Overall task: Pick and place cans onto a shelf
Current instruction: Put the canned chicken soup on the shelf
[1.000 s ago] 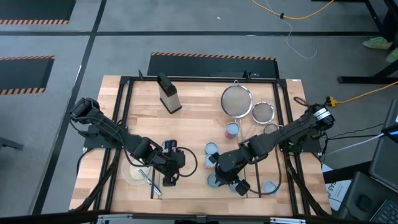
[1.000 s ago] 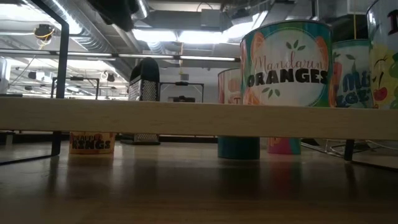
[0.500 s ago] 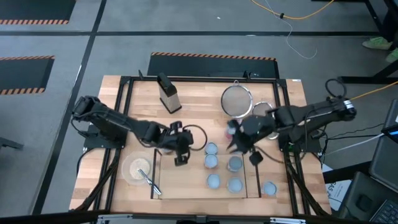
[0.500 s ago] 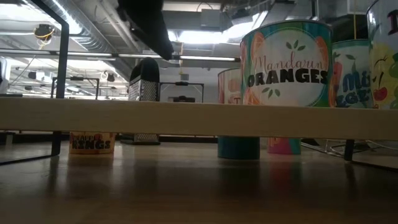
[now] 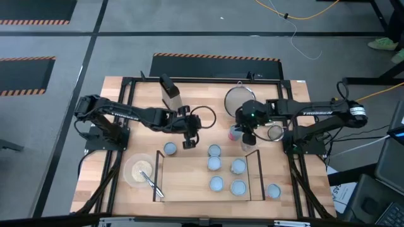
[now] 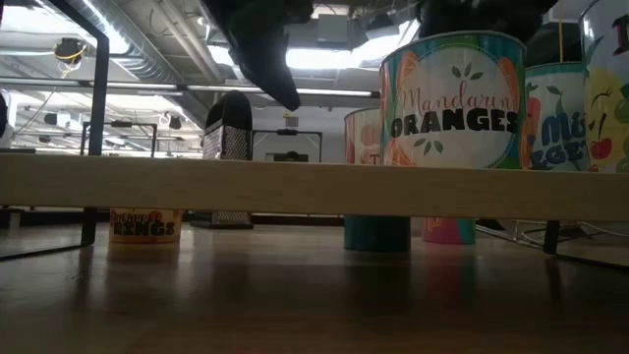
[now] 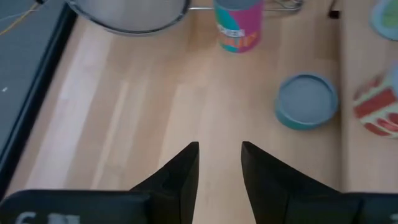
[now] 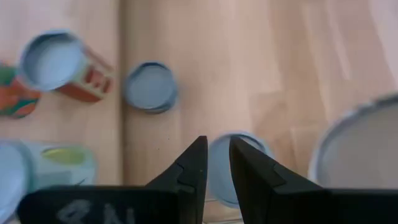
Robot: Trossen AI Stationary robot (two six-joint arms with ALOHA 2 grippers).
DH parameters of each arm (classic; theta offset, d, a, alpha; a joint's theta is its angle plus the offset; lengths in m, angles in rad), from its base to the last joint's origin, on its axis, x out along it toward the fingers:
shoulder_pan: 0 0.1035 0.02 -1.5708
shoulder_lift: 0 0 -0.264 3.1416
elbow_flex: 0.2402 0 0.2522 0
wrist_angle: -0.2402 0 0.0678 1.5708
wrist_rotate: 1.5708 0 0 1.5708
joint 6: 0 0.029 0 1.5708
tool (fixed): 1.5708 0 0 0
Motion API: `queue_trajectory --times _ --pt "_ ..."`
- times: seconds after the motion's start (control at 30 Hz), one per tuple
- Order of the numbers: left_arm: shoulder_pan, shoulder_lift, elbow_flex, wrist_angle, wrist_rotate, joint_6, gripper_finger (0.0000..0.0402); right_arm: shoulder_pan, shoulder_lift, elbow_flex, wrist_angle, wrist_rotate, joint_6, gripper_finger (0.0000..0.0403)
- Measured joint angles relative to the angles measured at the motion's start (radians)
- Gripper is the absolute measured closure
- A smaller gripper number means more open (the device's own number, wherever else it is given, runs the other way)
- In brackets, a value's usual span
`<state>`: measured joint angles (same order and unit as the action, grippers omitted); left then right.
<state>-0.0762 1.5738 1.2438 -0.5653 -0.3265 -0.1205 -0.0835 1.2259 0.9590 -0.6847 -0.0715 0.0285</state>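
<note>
Left gripper (image 5: 189, 141) hovers over bare tabletop behind the shelf (image 5: 189, 183), fingers parted and empty, with one can (image 5: 170, 149) standing just off the shelf's back left corner. Four cans (image 5: 215, 164) sit on the board. The right gripper (image 5: 246, 140) hangs over a can (image 5: 235, 133) by the strainers (image 5: 240, 101), jaws narrowly apart, holding nothing.
</note>
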Motion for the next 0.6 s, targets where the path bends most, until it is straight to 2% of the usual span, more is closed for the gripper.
queue_trajectory --times 0.3,0.6 --pt "0.049 0.000 0.000 0.001 0.002 0.001 0.0291 -0.127 0.004 -0.018 -0.039 0.002 -0.011 0.0331" --pt "0.054 0.000 0.000 0.001 0.002 0.001 0.0291 -0.183 0.034 -0.018 -0.059 0.001 -0.005 0.0331"
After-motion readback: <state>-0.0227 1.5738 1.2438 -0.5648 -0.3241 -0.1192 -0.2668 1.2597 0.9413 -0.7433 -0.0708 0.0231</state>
